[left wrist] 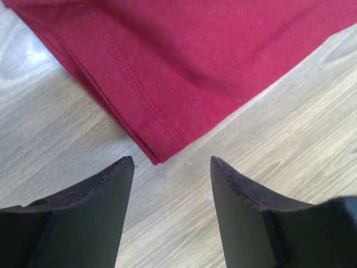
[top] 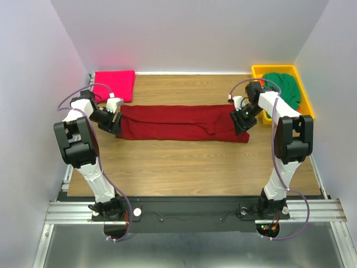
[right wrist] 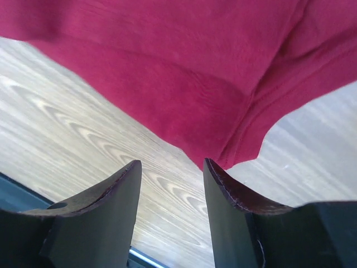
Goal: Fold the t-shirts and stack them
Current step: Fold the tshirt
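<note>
On wooden table [top: 184, 162], folded maroon t-shirt [top: 178, 124]

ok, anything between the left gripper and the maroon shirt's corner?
Nothing but bare wooden table. In the left wrist view the corner of the maroon shirt lies right at the mouth of the open left gripper.

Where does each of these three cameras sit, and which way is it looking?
Top external: above and behind the bases, looking down on the left arm, right arm, maroon shirt, pink shirt and green shirt.
Left wrist: on the left arm, looking past its open left hand at the maroon hem corner.
Right wrist: on the right arm, past its open right hand at the shirt's other end.
All three share the maroon shirt.
</note>
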Robot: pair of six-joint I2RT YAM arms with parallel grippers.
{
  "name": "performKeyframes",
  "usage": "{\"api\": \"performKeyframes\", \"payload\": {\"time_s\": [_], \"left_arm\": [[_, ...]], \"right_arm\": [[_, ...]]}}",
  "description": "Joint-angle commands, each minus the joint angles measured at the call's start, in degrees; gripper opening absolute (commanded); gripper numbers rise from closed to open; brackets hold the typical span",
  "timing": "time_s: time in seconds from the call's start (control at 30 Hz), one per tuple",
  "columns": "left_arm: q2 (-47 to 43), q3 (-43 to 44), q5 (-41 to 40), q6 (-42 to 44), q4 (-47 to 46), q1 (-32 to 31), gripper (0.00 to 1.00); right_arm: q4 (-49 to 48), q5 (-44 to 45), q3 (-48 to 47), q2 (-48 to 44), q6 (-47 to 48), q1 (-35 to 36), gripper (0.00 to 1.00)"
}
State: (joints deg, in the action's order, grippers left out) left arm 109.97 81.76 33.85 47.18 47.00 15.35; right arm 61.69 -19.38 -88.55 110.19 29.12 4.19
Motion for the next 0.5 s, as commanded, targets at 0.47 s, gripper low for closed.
{"api": "performKeyframes", "payload": {"time_s": [0.47], "left_arm": [[2.3, -1.7, 0.1, -3.6, -5.1, 0.1, 0.65]], "right_arm": [[-8.3, 5.2, 1.8, 2.1, -5.7, -1.1, 0.47]]}}
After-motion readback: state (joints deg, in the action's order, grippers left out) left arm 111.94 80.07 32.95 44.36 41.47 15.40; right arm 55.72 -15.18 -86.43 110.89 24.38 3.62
